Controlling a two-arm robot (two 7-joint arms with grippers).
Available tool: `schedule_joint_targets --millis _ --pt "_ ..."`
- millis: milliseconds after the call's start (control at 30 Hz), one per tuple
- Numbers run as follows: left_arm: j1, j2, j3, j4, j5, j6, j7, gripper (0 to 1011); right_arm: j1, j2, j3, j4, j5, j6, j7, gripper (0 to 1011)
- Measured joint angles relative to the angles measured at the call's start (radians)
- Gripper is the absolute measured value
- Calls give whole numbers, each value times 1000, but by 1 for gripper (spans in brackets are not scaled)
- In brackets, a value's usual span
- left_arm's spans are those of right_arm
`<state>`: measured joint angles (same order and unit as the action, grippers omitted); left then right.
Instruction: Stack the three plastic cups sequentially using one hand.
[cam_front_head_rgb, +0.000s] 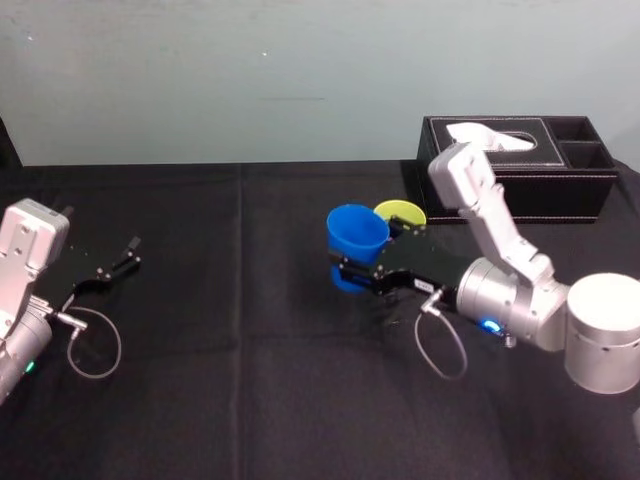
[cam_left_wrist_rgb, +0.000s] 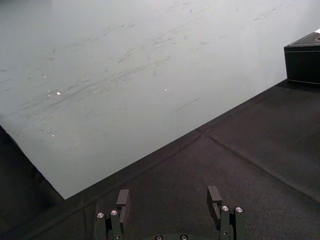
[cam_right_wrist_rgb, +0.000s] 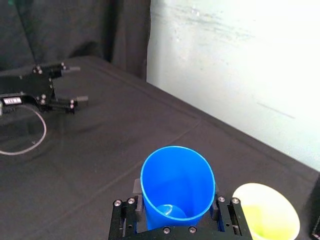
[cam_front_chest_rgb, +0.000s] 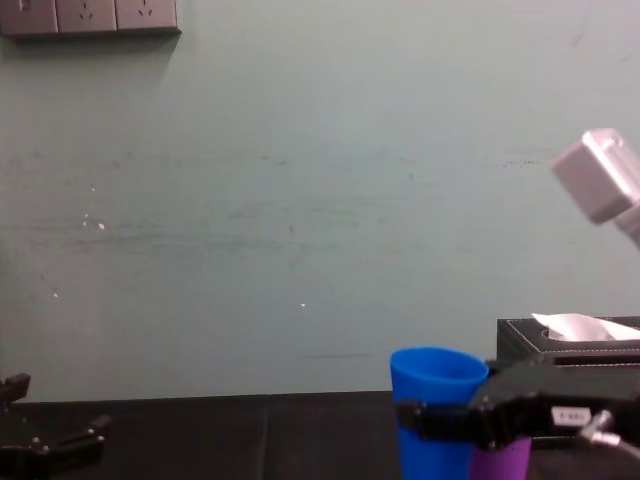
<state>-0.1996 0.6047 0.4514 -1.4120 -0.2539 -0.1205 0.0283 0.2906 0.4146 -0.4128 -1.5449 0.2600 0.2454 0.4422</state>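
The task is standing at its second step, by my reading: the yellow-green cup is already nesting in the purple one, and only the blue cup is apart; the right gripper (cam_front_head_rgb: 368, 255) is clasping the blue cup (cam_front_head_rgb: 357, 228) around its wall, mouth up, near the middle of the black table (cam_front_head_rgb: 200, 400) – whether it is resting on the cloth or lifting clear, I cannot tell; one nesting is remaining. The yellow-green cup (cam_front_head_rgb: 402, 212) is standing just behind the blue one, towards the black tissue box (cam_front_head_rgb: 560, 180). The chest view is showing what the head view is hiding – the purple cup (cam_front_chest_rgb: 500, 460), peeking out under the gripper, just beside the blue one; the right wrist view is looking down into the blue cup, which is holding nothing. The left gripper (cam_front_head_rgb: 130, 254) is lying parked at the table's left, fingers spread and grasping nothing
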Motion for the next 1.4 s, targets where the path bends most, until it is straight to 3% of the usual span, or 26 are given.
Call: schedule_joint_targets --millis 267,633,967,1400 --pt "0 0 0 0 0 0 0 1010 6 34 26 -53 40 28 5 735" --pt "0 0 0 0 0 0 0 1010 28 58 46 -58 59 28 -14 734" --pt "0 0 0 0 0 0 0 1010 52 67 62 -23 62 21 -33 735" --pt "0 0 0 0 0 0 0 1010 95 48 55 57 50 17 -40 735"
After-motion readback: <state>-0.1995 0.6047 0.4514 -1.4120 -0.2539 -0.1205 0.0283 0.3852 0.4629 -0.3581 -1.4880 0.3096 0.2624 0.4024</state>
